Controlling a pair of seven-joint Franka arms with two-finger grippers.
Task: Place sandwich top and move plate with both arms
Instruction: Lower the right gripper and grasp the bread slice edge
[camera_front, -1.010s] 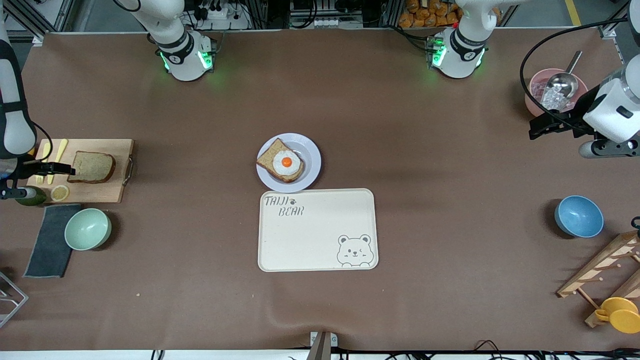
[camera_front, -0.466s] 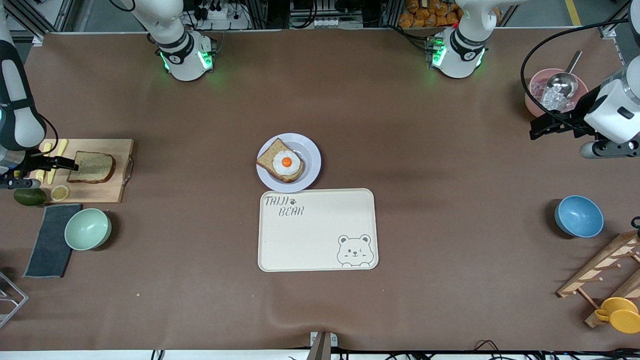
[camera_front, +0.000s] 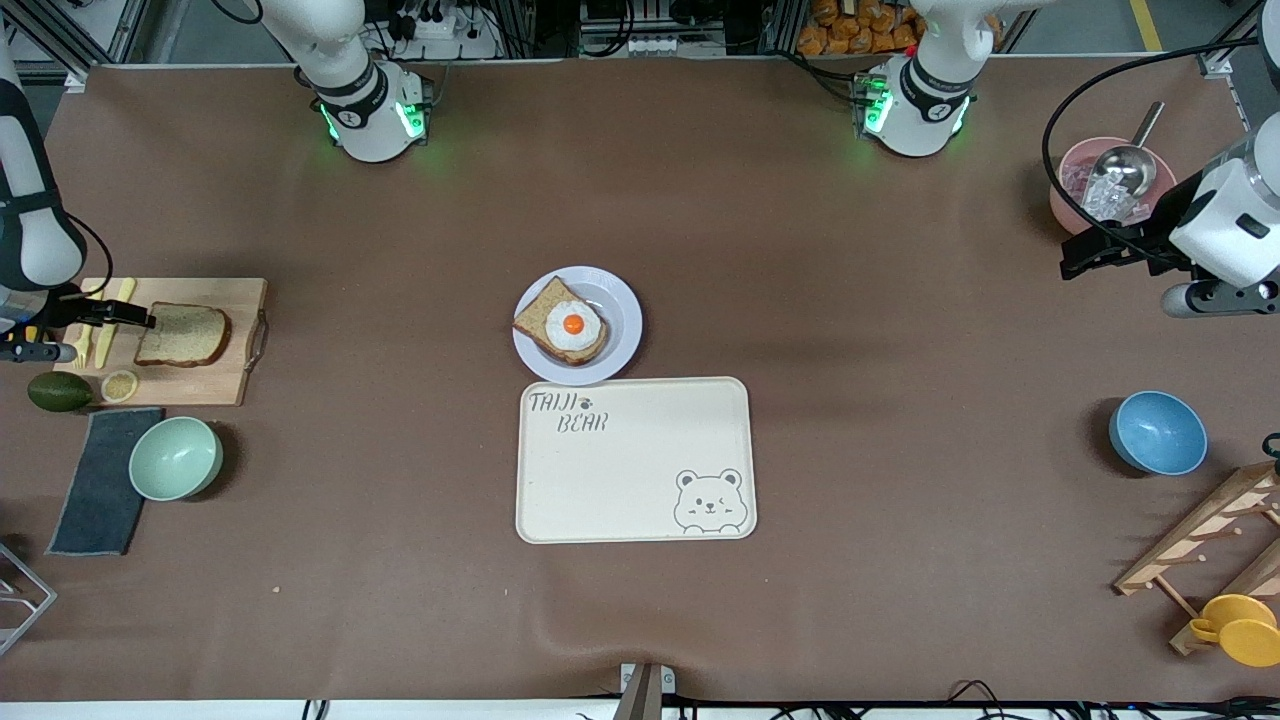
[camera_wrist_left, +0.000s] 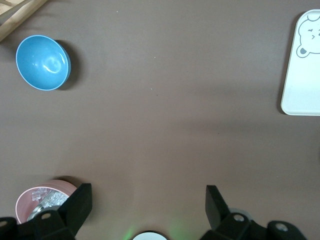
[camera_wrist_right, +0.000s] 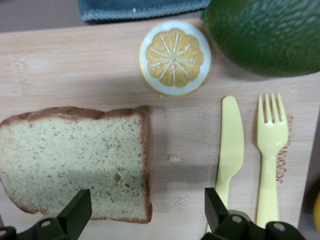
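Nearest the front camera on the brown desk lies the rectangular cream tray with a bear drawing. Just above it sits the small round pale lavender plate, holding an egg-topped bread slice. Toward the right arm's end, the plain light-brown bread slice lies flat on a wooden cutting board; the right gripper hovers over its edge, jaws apart. The left gripper waits beside a pink bowl, jaws apart.
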